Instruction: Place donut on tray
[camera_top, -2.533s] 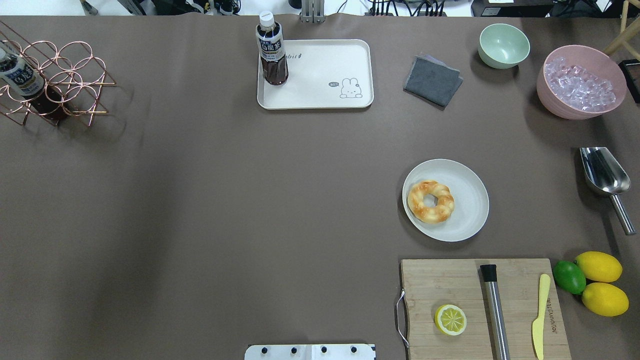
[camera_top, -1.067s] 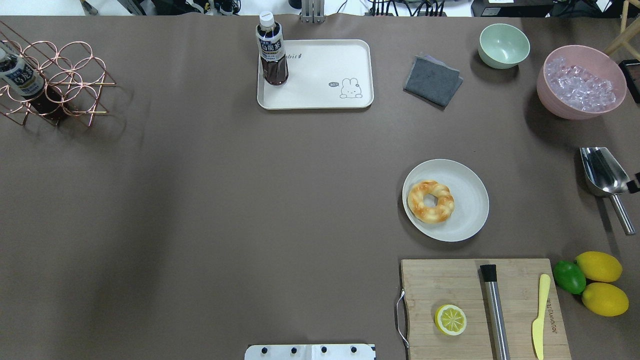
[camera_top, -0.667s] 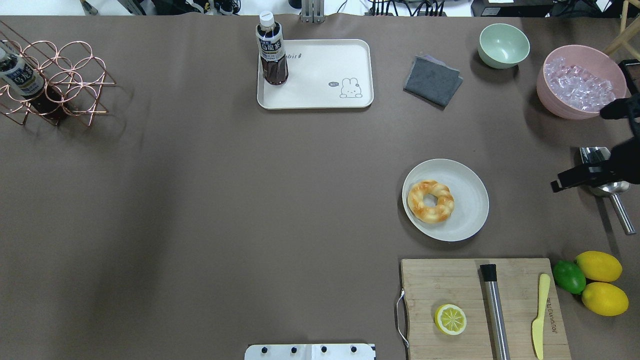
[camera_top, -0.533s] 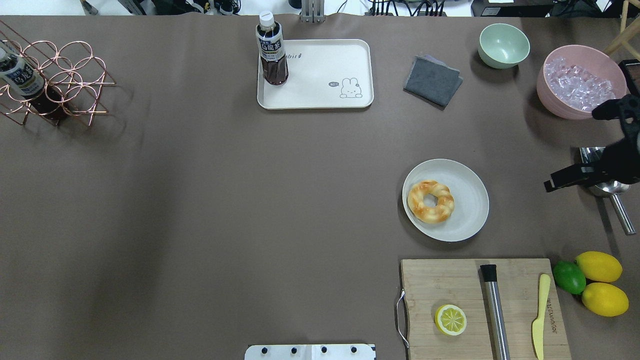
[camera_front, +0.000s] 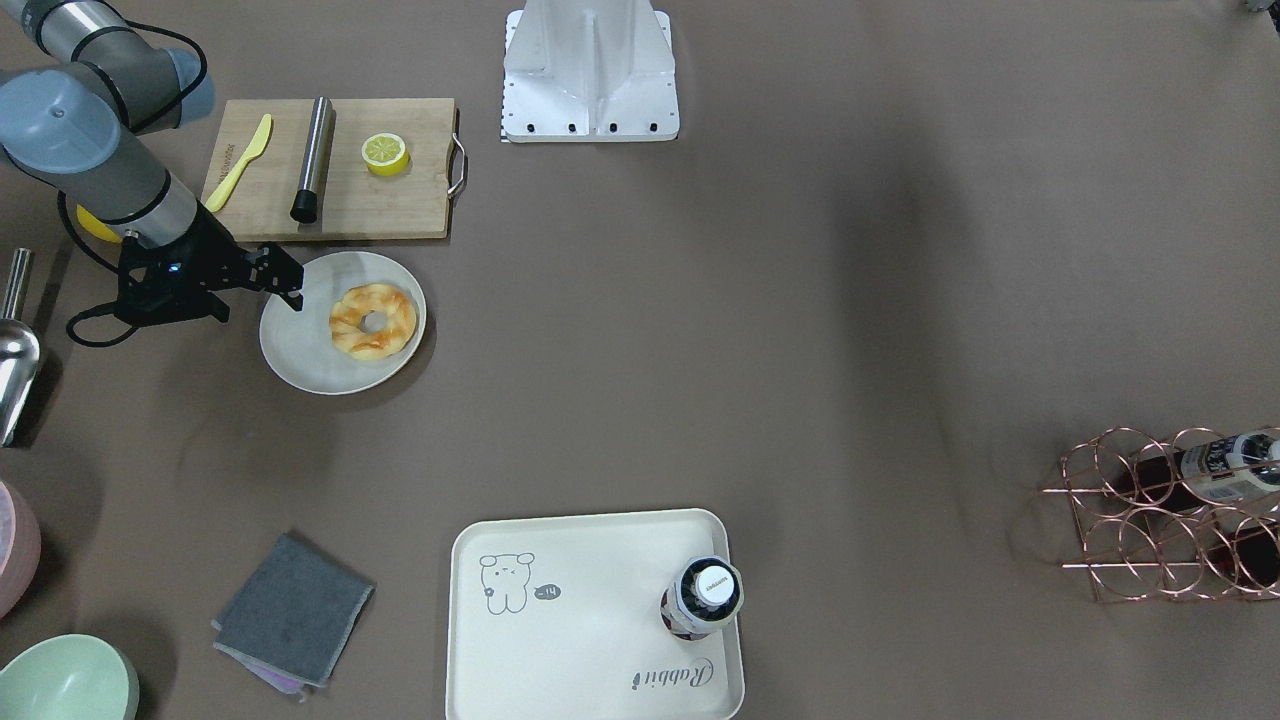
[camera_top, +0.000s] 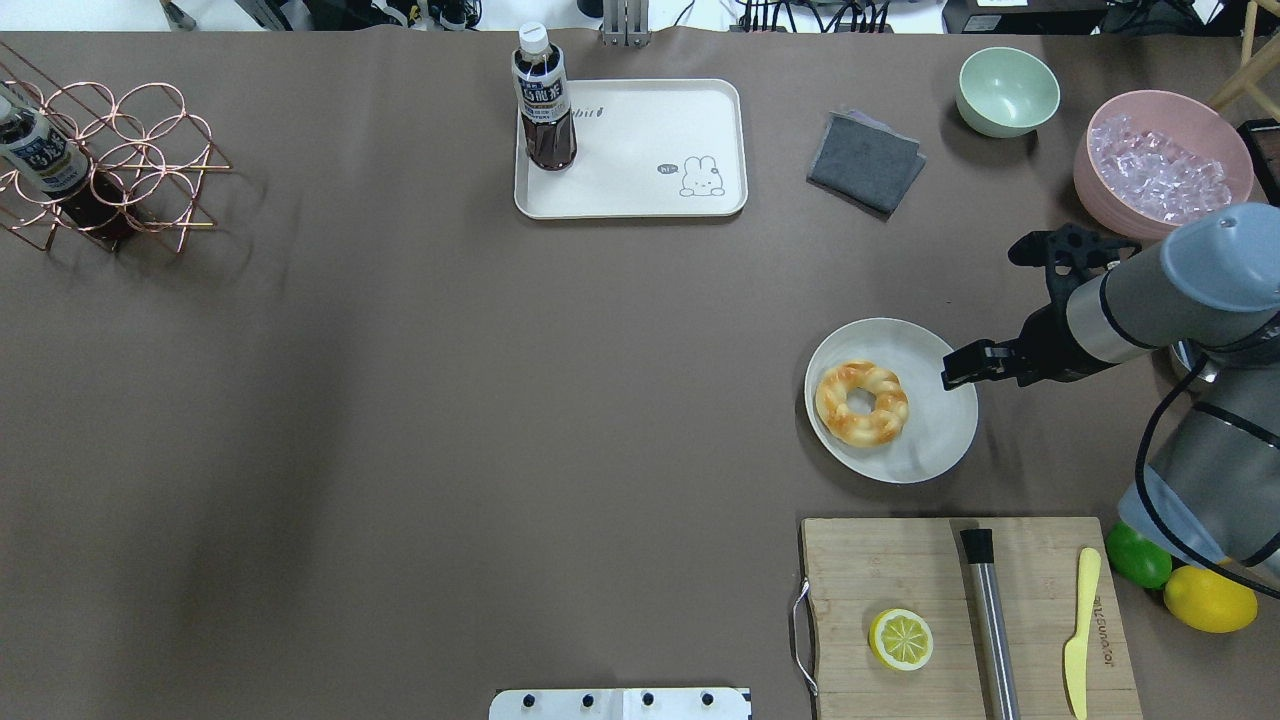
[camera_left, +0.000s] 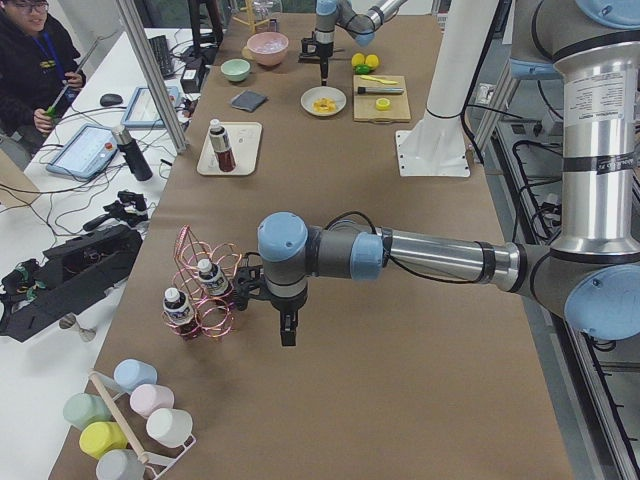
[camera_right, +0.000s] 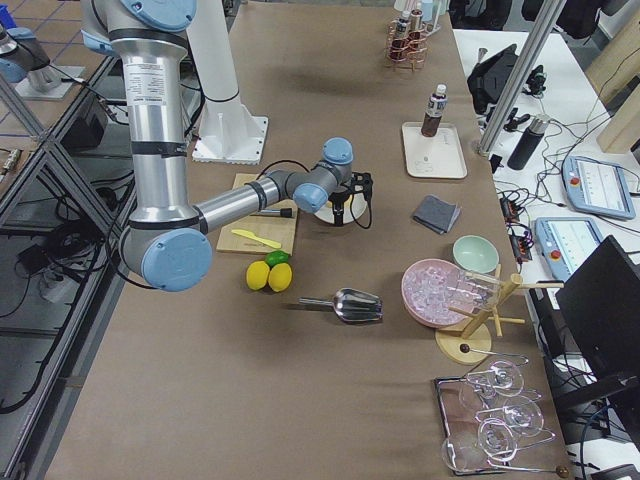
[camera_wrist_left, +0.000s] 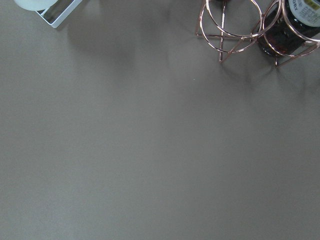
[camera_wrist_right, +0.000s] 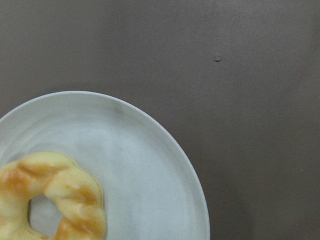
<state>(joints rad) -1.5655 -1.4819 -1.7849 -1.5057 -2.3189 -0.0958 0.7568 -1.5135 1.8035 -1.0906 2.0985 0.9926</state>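
Donut (camera_top: 861, 403) not yet grasped, resting on plate (camera_top: 940, 430); transfer to tray (camera_top: 640, 180) outstanding. Right gripper (camera_top: 955, 372) positioned near plate rim; jaw opening cannot be determined.

Below the wrist camera, a pale plate (camera_wrist_right: 150, 165) filled the view's lower left, its rim curving out to the right. The donut (camera_wrist_right: 75, 192) lay on it, cut off by the left and bottom edges. Brown table (camera_wrist_right: 240, 150) surrounded the plate, bearing one small speck (camera_wrist_right: 217, 59).
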